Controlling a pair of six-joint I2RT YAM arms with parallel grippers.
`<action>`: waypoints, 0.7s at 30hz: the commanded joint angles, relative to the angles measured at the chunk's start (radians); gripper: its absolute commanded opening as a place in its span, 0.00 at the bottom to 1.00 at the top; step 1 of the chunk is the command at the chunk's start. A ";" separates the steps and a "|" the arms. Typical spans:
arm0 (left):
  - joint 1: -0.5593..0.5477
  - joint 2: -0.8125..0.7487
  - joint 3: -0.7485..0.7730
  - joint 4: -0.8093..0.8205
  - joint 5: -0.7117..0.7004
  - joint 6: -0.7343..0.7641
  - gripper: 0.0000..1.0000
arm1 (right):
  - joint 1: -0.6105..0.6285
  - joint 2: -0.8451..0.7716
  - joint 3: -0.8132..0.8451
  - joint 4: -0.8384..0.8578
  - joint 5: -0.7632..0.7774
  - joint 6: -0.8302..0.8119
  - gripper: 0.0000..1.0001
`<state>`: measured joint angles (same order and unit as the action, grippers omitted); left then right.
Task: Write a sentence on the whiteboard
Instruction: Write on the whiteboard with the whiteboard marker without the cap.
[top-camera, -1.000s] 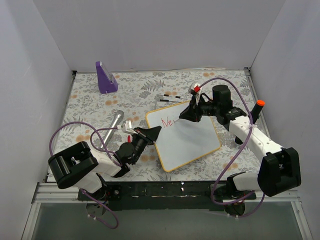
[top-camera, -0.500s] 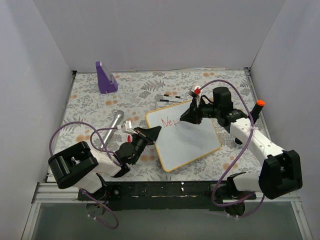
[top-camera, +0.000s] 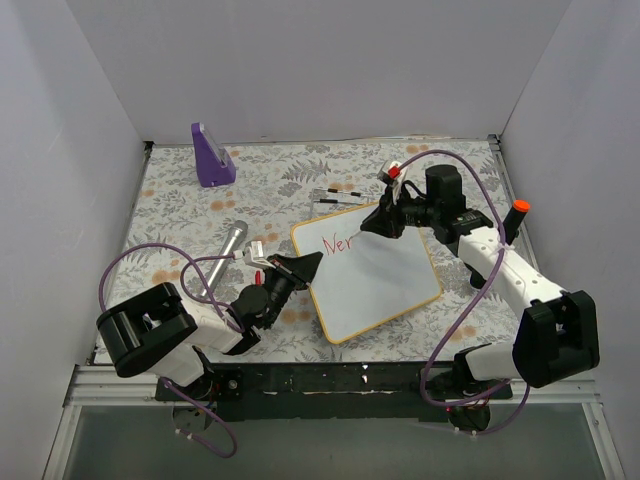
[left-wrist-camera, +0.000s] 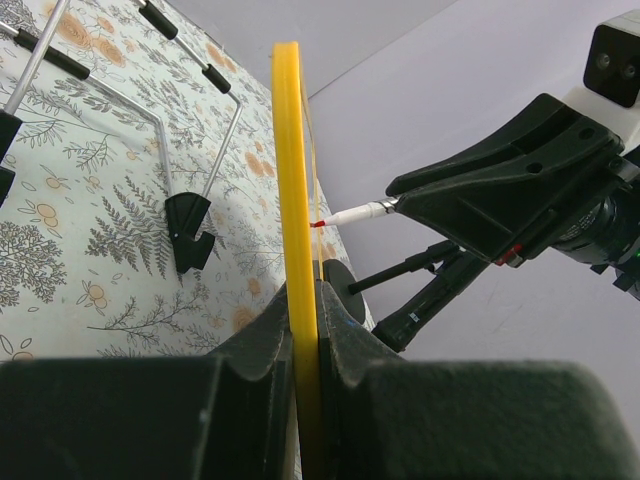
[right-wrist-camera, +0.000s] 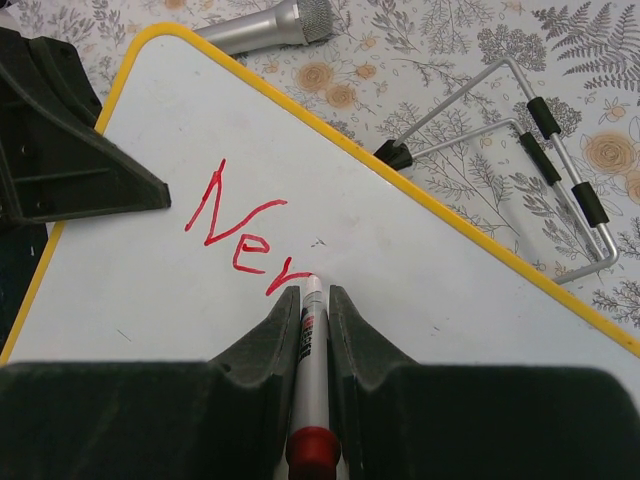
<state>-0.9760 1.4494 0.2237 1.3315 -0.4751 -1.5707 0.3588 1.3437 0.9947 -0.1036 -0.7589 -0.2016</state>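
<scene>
Centre frame, my left gripper clamps the edge of the glossy white, yellow-framed whiteboard. My right gripper pinches a red-capped white marker, its tip touching the unfinished red handwritten sentence.

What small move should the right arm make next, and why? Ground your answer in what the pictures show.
Probably draw the marker rightward in the right wrist view to finish the third letter. The right gripper is shut on it, its tip touches the whiteboard at the end of an unfinished red stroke after "Ne", and the left gripper clamps the board's yellow edge.
</scene>
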 joint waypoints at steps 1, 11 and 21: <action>-0.009 0.003 -0.006 0.230 0.041 0.101 0.00 | -0.014 0.023 0.042 0.002 0.043 -0.019 0.01; -0.009 0.003 -0.009 0.239 0.038 0.104 0.00 | -0.014 -0.012 0.001 -0.050 -0.003 -0.048 0.01; -0.007 0.002 -0.006 0.236 0.038 0.106 0.00 | -0.014 -0.067 -0.059 -0.079 -0.008 -0.070 0.01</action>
<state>-0.9764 1.4494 0.2234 1.3319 -0.4751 -1.5707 0.3466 1.3003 0.9550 -0.1513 -0.7654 -0.2470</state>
